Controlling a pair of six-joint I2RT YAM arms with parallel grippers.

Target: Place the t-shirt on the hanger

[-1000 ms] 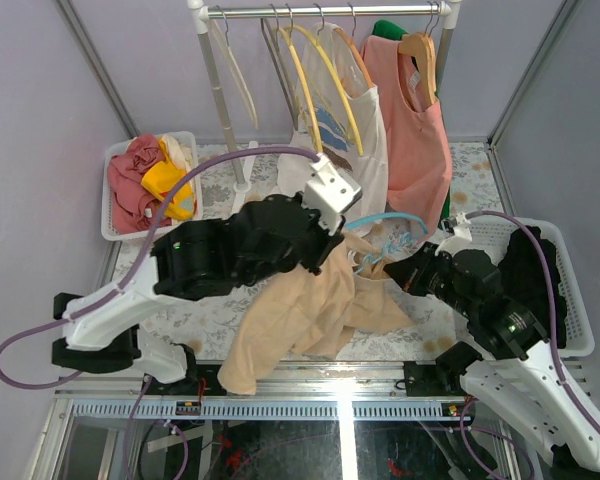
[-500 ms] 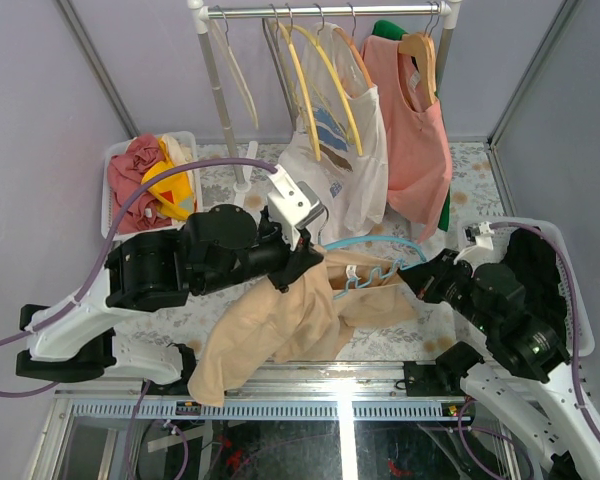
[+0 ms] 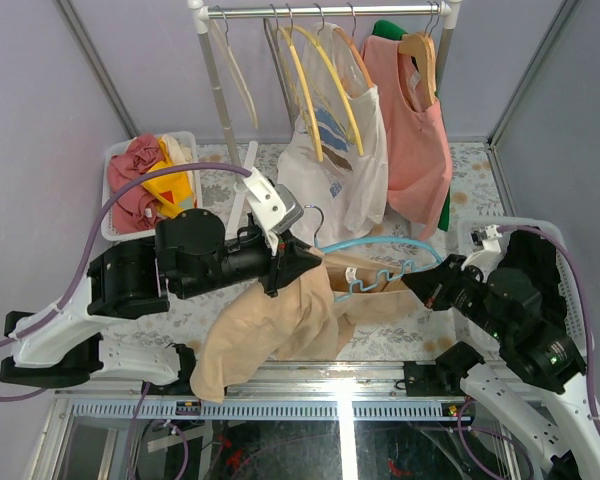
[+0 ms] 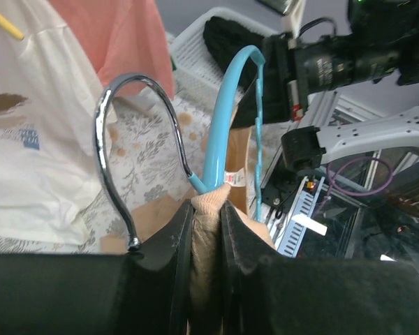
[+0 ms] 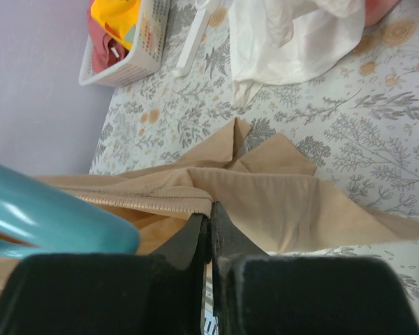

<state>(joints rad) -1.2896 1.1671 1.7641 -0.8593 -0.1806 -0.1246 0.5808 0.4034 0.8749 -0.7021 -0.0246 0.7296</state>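
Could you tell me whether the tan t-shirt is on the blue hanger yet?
Not fully: one arm of the hanger arcs bare above the t-shirt, which hangs bunched between the left gripper and right gripper.

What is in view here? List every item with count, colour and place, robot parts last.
t-shirt: one, tan, held between both grippers near the table's front edge
hanger: one, light blue with silver hook, partly in the t-shirt's neck
table: one, grey floral cover, under everything
rack: one, white posts, far edge
yellow hangers: two, on the rack
white printed shirt: one, hanging on the rack
pink top: one, salmon, towards the rack's right end
left basket: one, white, far left, red and yellow clothes inside
right basket: one, white, right side, black clothes inside
left gripper: black, shut on the t-shirt's neck
right gripper: black, shut on the t-shirt's edge
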